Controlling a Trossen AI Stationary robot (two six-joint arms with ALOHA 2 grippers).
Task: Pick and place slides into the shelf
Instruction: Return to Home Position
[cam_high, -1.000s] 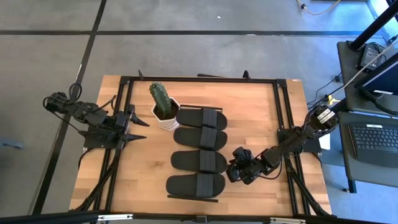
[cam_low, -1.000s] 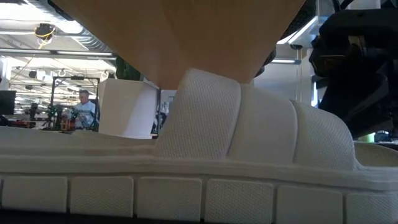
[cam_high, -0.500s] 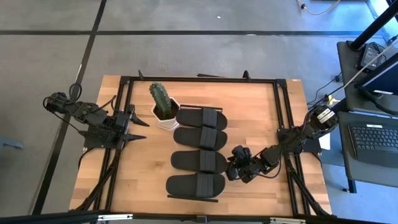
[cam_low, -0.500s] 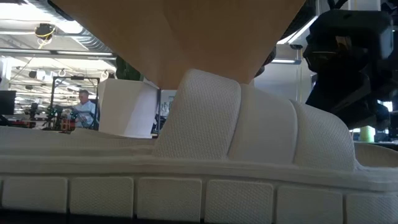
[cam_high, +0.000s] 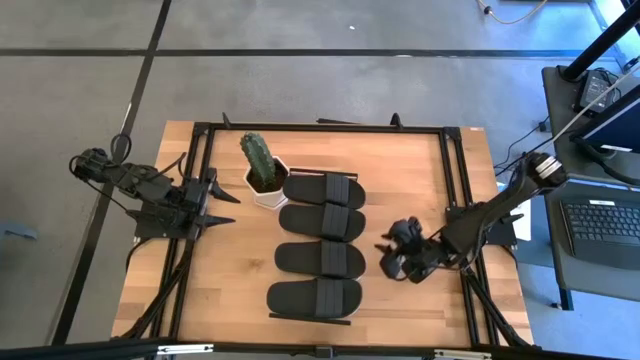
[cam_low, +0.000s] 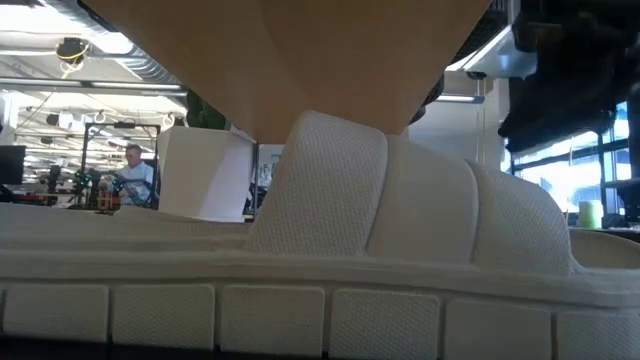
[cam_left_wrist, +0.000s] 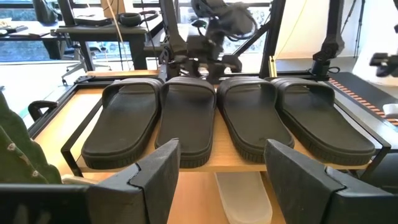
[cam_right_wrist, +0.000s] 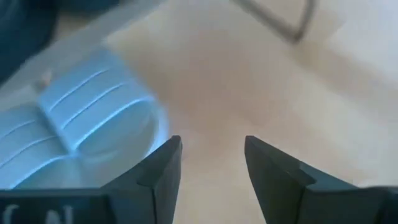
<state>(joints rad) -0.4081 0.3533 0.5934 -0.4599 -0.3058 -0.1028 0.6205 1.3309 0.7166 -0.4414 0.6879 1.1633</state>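
Observation:
Four matte black slides (cam_high: 321, 240) lie side by side on the shelf (cam_left_wrist: 211, 165), soles down; in the left wrist view the black slides (cam_left_wrist: 230, 118) fill the middle. A grey-beige slide (cam_low: 320, 240) lies on the table under the shelf (cam_low: 330, 60), and the same kind of slide (cam_left_wrist: 241, 193) shows below the panel. My right gripper (cam_high: 393, 256) is open just right of the black slides, and a pale slide (cam_right_wrist: 81, 137) lies beside its fingers, untouched. My left gripper (cam_high: 226, 206) waits open at the table's left side, pointing at the shelf.
A cactus in a white pot (cam_high: 262, 172) stands at the shelf's far left corner. The table's black metal frame (cam_high: 455, 180) runs along the sides. Bare wood lies between the shelf and the right frame rail. A person (cam_low: 133, 172) sits far off in the room.
My right gripper has drawn back from the black slides toward the table's right edge and risen, its arm lifting; in the low view it has moved up and off to the right. The slides have not moved.

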